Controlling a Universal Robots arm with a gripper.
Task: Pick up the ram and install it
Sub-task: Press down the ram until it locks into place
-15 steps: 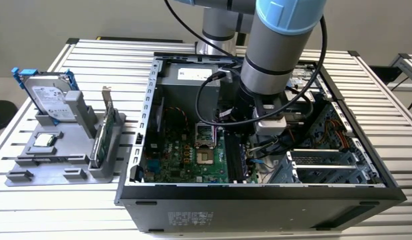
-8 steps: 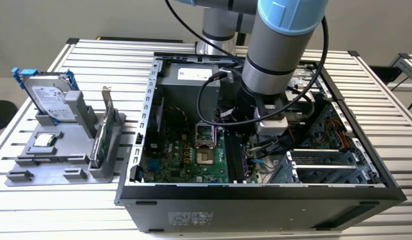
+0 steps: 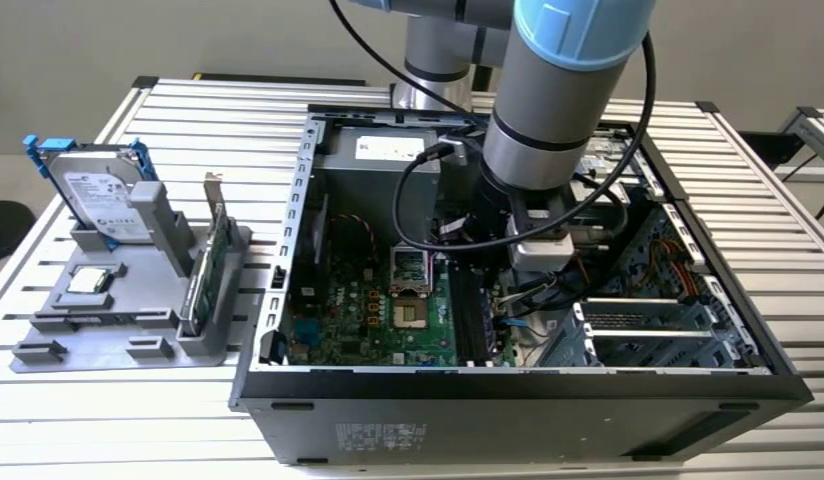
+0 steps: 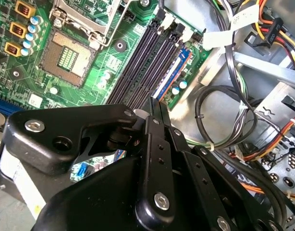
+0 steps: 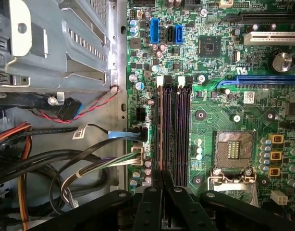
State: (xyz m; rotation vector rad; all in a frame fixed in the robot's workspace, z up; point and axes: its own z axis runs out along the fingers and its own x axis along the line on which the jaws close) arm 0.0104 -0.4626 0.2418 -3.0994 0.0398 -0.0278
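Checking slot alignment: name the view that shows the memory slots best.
First wrist view: the memory slots lie nearly head-on, white latches visible. The second wrist view shows them slanted, partly hidden; the exterior view, small and foreshortened.

This looks like a lab or workshop for robots. A big robot arm [image 3: 552,90] reaches into an open computer case [image 3: 519,300] that lies on a metal surface [image 3: 732,190] made of long slats. A grey holder [image 3: 125,300] beside it keeps computer parts standing up.
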